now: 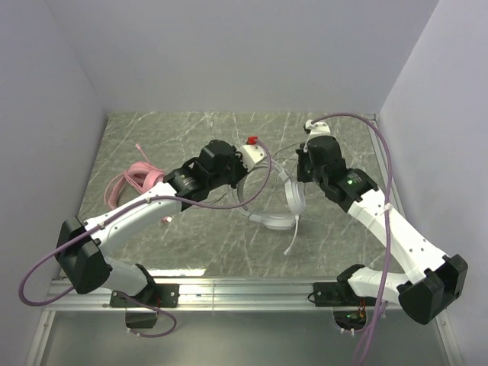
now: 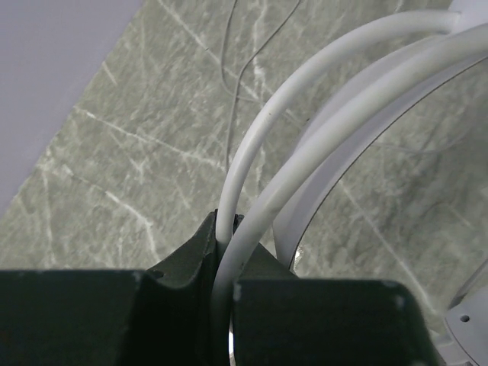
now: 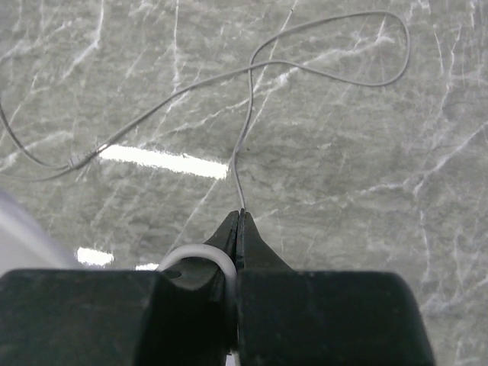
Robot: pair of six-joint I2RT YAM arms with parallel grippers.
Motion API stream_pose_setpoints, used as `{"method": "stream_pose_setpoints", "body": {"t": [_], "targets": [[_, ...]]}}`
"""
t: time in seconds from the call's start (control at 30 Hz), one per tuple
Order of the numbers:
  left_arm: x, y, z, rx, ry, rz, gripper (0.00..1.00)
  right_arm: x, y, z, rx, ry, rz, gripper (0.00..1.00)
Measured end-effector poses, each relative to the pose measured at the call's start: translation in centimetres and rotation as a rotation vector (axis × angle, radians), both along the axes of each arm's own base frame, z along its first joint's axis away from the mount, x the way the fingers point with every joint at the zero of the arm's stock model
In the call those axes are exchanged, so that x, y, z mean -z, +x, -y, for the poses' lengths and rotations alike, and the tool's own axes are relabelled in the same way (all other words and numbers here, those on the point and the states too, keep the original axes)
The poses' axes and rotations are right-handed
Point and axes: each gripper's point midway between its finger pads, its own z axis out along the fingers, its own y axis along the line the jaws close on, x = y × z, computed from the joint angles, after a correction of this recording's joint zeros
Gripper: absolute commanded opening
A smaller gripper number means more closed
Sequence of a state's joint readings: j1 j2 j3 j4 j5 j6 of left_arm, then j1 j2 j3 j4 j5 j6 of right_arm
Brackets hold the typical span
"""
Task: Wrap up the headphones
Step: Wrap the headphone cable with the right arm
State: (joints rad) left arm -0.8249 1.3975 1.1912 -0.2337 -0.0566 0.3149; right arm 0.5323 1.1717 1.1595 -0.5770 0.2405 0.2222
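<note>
White first: the white headset (image 1: 268, 204) sits centre frame in the overhead view, between the two arms. The pink headset (image 1: 136, 183) lies at the left, near the left wall, well apart from both grippers.

The left gripper (image 2: 227, 232) is nearly shut, clamped on the band (image 2: 335, 114) of the white headset. The right gripper (image 3: 240, 219) is fully closed, pinching the thin pale cable (image 3: 252, 114) at its very tips.

Progress, our read: the cable lies in loose loops over the marble table (image 1: 191, 130), and we see nothing wound round the band. So the wrap on this one looks barely begun. The pink one looks bunched up with its cable, but we can't tell if it's properly wrapped. One end pokes out toward the upper left.

Room: walls close in on the left, back and right. The right arm sits near the right wall, so there's little margin there. There's open tabletop below centre and at upper centre-left. We'd keep the winding over the middle and the slack off the purple hose (image 1: 385, 175).
</note>
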Motion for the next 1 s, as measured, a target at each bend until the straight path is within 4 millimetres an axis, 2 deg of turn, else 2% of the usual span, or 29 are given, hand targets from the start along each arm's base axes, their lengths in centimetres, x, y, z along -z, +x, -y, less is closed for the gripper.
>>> {"method": "stream_pose_setpoints", "body": {"t": [0.23, 0.47, 0.73, 1.0], "targets": [[-1.2, -1.5, 0.1, 0.015, -0.094, -0.08, 0.0, 0.9, 0.7, -0.3, -0.026, 0.089, 0.057, 0.0], [-2.5, -4.5, -1.2, -0.064, -0.206, -0.261, 0.0, -0.5, 0.8, -2.1, -0.137, 0.227, 0.178, 0.0], [-6.3, -7.2, -1.6, -0.152, -0.353, -0.449, 0.0, -2.4, 1.2, -4.0, -0.242, 0.372, 0.318, 0.0], [-10.2, -8.8, -1.2, -0.125, -0.454, -0.545, 0.0, -0.8, 0.4, -5.1, -0.303, 0.441, 0.327, 0.01]]}}
